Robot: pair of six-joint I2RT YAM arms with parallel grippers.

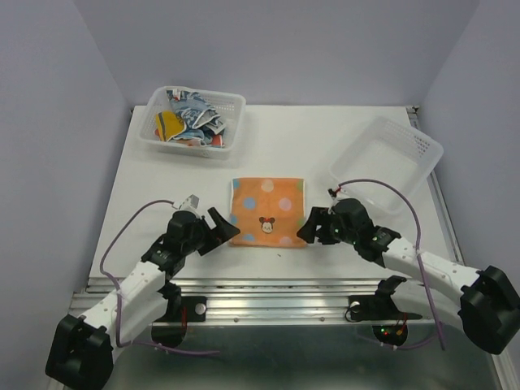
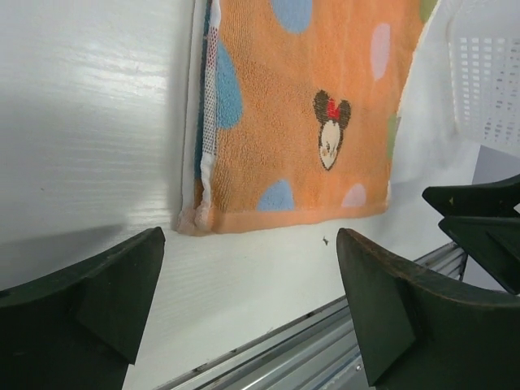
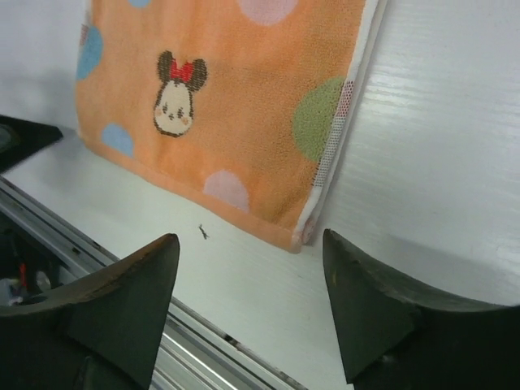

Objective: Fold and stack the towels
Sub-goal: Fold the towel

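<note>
An orange dotted towel with a mouse-face print lies folded flat on the white table, near the front middle. It also shows in the left wrist view and the right wrist view. My left gripper is open and empty, just left of the towel's near left corner. My right gripper is open and empty, just right of its near right corner. Neither touches the towel. Several other crumpled towels lie in the back left basket.
A white lattice basket holding the crumpled towels stands at the back left. A second white lattice basket stands at the right, just behind my right arm. The table's metal front rail runs close below both grippers.
</note>
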